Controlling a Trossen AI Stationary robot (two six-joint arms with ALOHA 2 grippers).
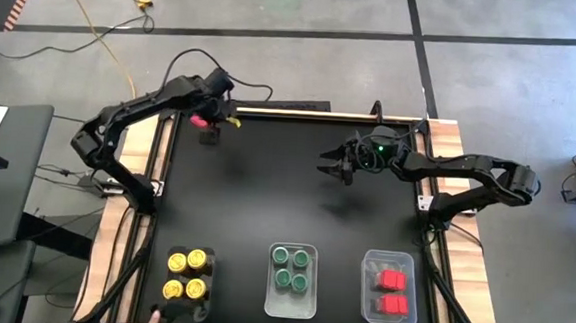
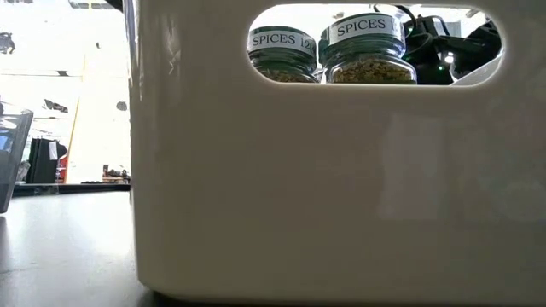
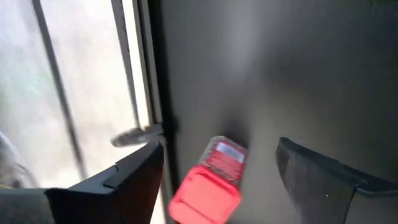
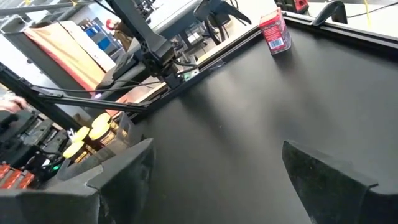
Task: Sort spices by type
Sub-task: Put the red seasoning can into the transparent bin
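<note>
Left gripper (image 3: 217,180), fingers spread, hovers around a small red-lidded spice jar (image 3: 208,186); it looks light, rigid, best pinched across its square lid.

Yellow-lidded jars (image 1: 186,275): four. Green-lidded jars (image 1: 291,267): four. Red-lidded jars (image 1: 390,291): three, counting one (image 1: 204,122) apart. Trays (image 1: 289,307): three.

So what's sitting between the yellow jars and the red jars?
The pale grey tray holding four green-lidded jars, as the high view shows, with bare black table on either side.
</note>
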